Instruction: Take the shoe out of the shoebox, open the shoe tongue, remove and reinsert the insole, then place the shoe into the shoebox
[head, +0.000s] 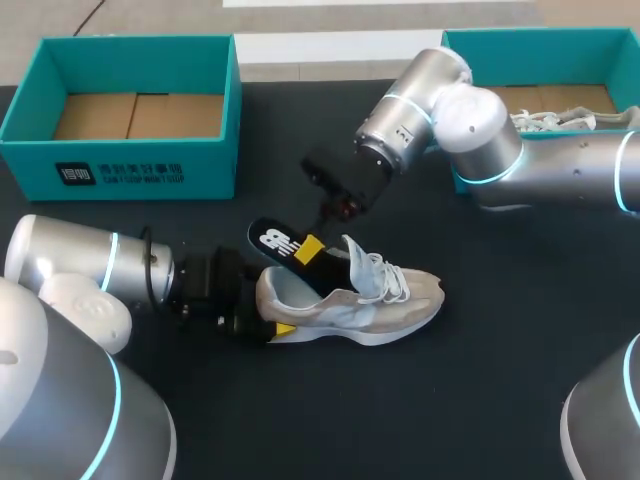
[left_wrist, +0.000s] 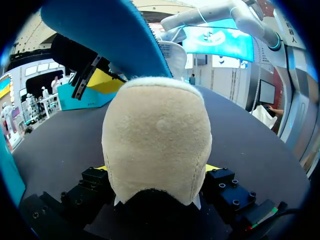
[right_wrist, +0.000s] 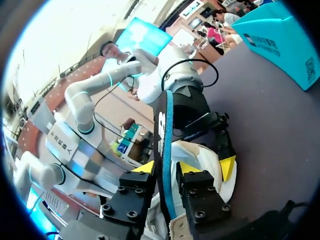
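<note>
One beige suede shoe (head: 350, 300) with white laces stands on its sole on the dark worktop (head: 500, 390), its long axis across the robot's front and its toe to the right. Its rounded heel is gripped from both sides by the left tool (head: 268, 308). The right tool (right_wrist: 167, 169) is closing on the thin black, blue-backed insole (head: 272, 241), which slants up out of the shoe's mouth.

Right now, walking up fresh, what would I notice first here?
A beige shoe lies mid-table, its heel clamped in the left gripper. The right gripper is closing on a black insole sticking up out of the shoe. A teal shoebox sits at the far left, a second shoebox at the far right.
</note>
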